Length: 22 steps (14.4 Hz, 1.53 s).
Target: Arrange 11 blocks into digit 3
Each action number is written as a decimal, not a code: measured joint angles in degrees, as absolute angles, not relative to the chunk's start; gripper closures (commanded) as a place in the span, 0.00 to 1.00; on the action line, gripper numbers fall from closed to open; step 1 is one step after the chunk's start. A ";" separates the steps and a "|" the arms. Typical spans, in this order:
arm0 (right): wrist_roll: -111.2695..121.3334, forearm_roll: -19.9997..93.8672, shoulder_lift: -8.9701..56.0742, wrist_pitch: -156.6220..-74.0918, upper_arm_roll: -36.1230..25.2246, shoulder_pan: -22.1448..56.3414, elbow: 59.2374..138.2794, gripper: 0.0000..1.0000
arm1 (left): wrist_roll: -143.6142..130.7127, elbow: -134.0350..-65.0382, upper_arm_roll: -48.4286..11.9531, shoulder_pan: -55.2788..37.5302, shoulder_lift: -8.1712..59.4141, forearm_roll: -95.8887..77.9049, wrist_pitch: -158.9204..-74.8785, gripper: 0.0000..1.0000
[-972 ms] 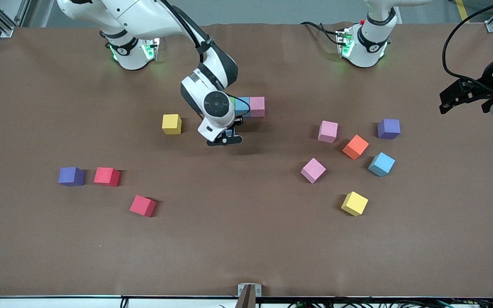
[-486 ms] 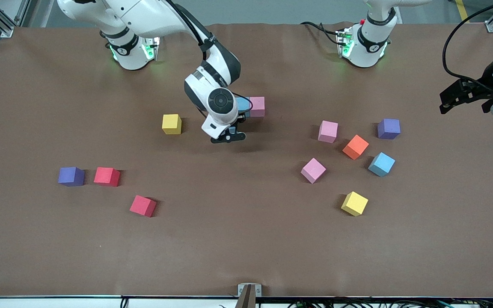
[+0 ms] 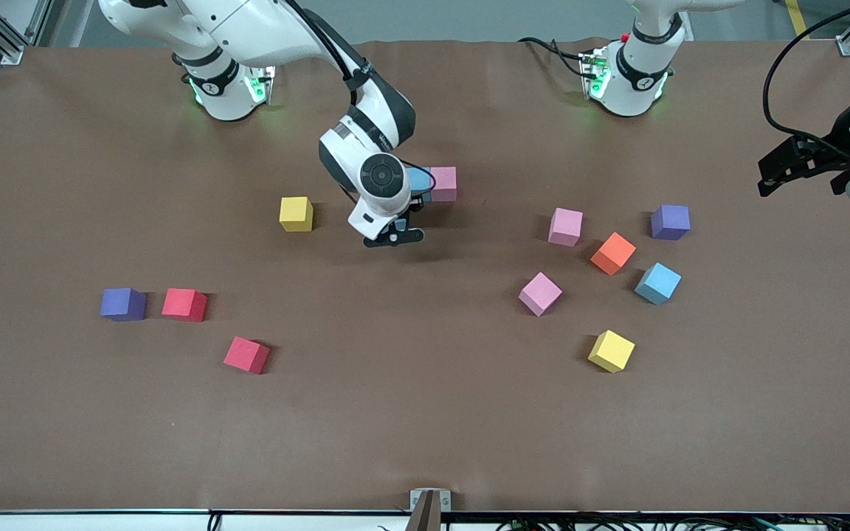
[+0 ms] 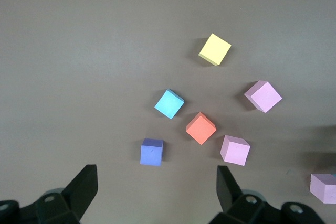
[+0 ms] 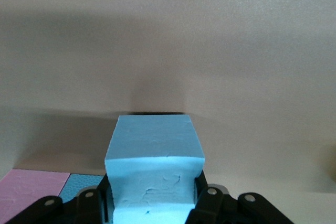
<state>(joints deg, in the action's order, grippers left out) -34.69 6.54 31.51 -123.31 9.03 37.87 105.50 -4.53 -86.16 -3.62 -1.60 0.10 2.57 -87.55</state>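
Note:
My right gripper (image 3: 393, 237) is shut on a light blue block (image 5: 154, 166), low over the table beside a row of a light blue block (image 3: 419, 183) and a pink block (image 3: 443, 184). Its wrist hides the row's other end. A yellow block (image 3: 296, 214) and two red blocks (image 3: 184, 304) (image 3: 246, 355) lie loose toward the right arm's end. Two pink blocks (image 3: 565, 226) (image 3: 540, 293), an orange one (image 3: 612, 253), a light blue one (image 3: 657, 283) and a yellow one (image 3: 611, 351) lie toward the left arm's end. My left gripper (image 3: 801, 173) (image 4: 157, 182) waits open above that end.
Two purple cubes lie among the loose blocks, one (image 3: 670, 222) beside the orange block and one (image 3: 122, 304) beside a red block. A metal bracket (image 3: 429, 505) sits at the table edge nearest the front camera.
My right gripper has shifted slightly toward the row with the light blue block in it, and its wrist now covers the row's green end. The left arm has not moved.

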 measured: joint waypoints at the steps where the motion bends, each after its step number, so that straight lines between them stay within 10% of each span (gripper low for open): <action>1: -34.68 6.54 31.52 -123.31 9.03 37.88 105.50 0.59 | -4.53 -86.16 -3.62 -1.60 0.10 2.57 -87.55 0.00; 22: -34.67 6.53 31.89 -123.29 9.02 38.88 106.23 0.58 | -4.53 -86.20 -3.62 -1.60 0.10 2.57 -87.50 0.00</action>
<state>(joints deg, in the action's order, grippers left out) -34.67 6.53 31.89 -123.29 9.02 38.88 106.23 -4.53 -86.20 -3.62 -1.60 0.10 2.57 -87.50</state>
